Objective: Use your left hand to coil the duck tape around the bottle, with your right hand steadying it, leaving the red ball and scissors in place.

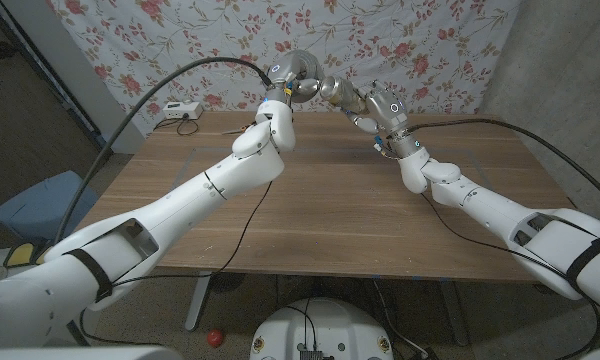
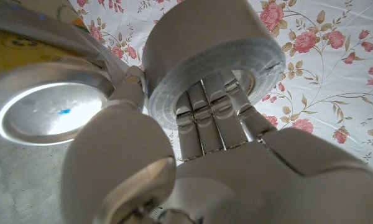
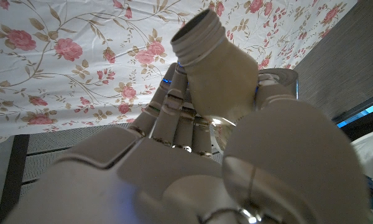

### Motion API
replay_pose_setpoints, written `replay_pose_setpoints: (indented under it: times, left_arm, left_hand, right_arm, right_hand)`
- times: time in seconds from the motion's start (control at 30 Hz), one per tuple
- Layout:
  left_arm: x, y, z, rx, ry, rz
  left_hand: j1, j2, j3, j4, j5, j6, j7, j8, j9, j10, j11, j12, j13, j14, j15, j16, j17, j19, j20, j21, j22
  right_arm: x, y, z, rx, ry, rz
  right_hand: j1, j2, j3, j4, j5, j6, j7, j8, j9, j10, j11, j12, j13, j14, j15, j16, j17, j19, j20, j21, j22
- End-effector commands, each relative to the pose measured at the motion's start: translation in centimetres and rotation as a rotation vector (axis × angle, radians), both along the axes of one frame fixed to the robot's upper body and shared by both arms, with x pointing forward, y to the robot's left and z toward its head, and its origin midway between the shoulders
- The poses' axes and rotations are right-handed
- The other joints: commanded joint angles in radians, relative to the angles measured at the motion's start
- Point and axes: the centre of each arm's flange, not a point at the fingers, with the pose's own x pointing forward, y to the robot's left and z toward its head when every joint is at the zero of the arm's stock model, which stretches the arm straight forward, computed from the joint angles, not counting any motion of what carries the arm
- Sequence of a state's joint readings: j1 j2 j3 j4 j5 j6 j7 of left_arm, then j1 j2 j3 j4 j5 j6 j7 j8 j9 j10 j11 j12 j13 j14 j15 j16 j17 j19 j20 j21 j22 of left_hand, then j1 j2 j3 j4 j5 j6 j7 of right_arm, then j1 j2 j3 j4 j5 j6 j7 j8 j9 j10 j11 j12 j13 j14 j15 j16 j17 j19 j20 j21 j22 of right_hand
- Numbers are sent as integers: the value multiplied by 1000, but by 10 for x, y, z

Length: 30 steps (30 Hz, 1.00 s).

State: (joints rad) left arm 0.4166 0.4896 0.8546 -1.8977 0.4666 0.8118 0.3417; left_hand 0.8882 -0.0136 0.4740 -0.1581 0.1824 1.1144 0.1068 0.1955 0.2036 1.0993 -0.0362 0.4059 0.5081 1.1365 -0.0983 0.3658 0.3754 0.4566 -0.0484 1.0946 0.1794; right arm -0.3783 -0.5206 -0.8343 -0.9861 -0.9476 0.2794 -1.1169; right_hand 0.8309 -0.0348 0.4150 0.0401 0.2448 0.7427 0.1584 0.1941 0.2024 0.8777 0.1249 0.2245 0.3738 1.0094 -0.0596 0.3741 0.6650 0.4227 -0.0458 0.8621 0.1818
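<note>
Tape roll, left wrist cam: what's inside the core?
The left hand's fingers run through the tape roll's core, gripping it. Floral cloth shows through the remaining gap. The fingertips are hidden by the roll. The bottle's base sits beside it.

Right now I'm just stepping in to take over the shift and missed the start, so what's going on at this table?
The robot has both arms raised over the far side of the wooden table. Its left robot hand holds a roll of grey duct tape, fingers through its core. Its right robot hand holds a pale metal bottle, its threaded neck uncapped. In the head view the two robot hands meet in the air. Whether any tape is on the bottle yet cannot be told.
</note>
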Motion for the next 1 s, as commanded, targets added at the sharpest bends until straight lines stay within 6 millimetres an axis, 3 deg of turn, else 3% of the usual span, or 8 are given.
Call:
replay_pose_setpoints:
  times: [0.03, 1.0]
  left_arm:
    - [0, 1, -2, 34, 14, 3]
    - [39, 9, -29, 171, 271, 19]
  left_hand:
    - [136, 144, 24, 27, 9, 4, -7, 5, 4, 122, -127, -5, 4, 111, -117, -1, 4, -7, -5, -2, 1]
    - [135, 147, 22, 25, 12, -1, -6, 5, 4, 123, -127, -13, 8, 112, -117, -2, 5, -12, -1, -3, 1]
  right_arm:
    - [-3, -2, 6, -21, -10, -33]
    - [10, 33, 8, -350, 159, -209]
  right_hand:
    - [58, 200, 13, 11, 8, 227, -232, 6, 5, 187, -182, -1, 1, 23, -152, -1, 2, -4, -158, 1, 2]
    - [58, 201, 12, 20, 13, 213, -247, 6, 3, 169, -191, -15, -11, 9, -155, -19, -4, -5, -154, 2, 2]
